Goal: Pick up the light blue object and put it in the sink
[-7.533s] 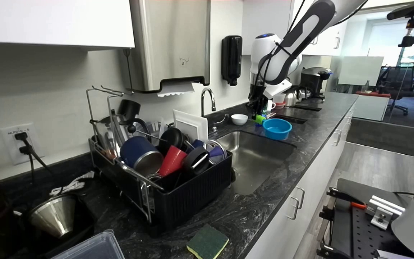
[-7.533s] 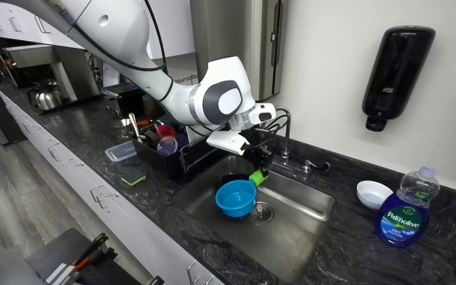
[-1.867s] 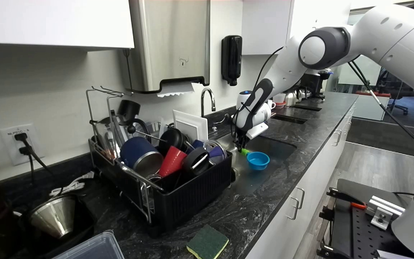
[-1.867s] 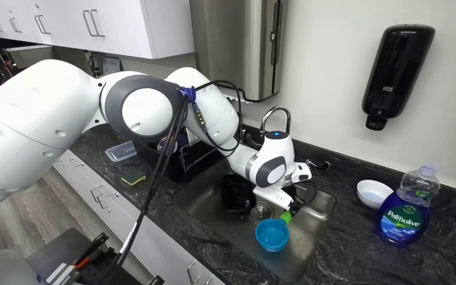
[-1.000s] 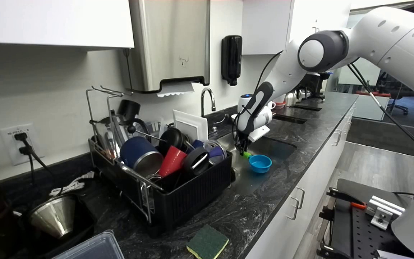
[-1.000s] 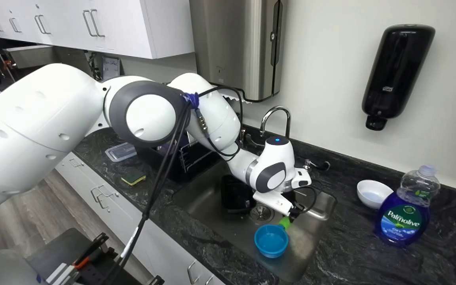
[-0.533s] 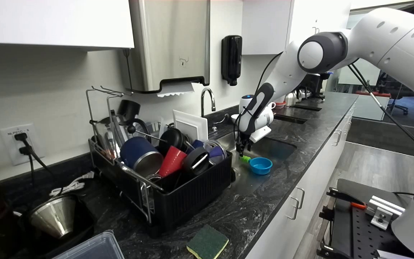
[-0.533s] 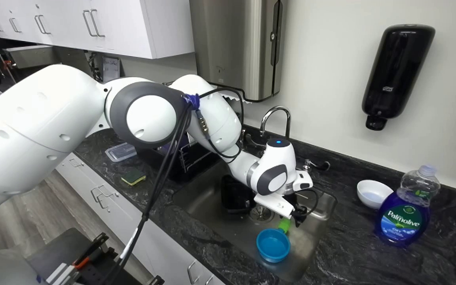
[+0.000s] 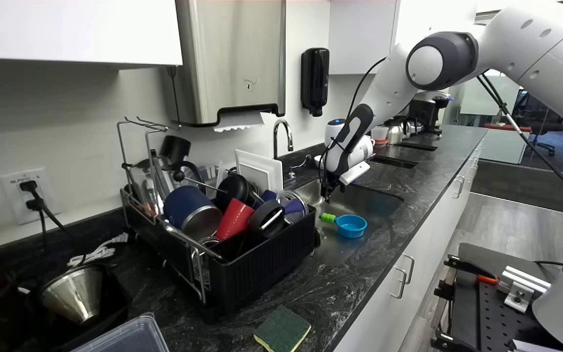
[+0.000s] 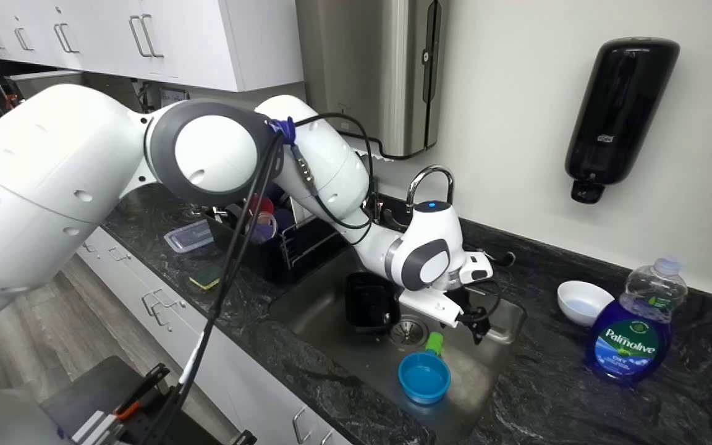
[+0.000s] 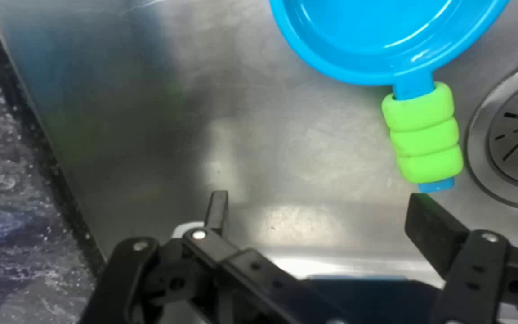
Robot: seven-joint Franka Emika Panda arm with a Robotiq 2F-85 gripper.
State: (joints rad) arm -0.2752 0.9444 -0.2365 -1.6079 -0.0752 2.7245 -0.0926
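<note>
A black plastic dish rack with wire sides stands on the dark grey marbled stone bench beside the rectangular metal sink, hiding part of it in an exterior view, and is loaded with a dark blue cylindrical mug and a red tapered cup. A green and yellow sponge lies near the rack; on the sink's opposite side, a round white bowl sits next to an upright clear bottle of deep blue liquid. Inside the sink, a black oblong tub takes up the rack end, near a round slotted metal drain. The round light blue plastic bowl sits upright in the sink, mouth upward, its flared rim and glossy inside catching streaks of light. Its straight handle wears a lime green sleeve with three fat ribs, a blue tip poking past the end, just beside the drain. The jaws stand spread wide above the sink floor, released and apart from the handle.
</note>
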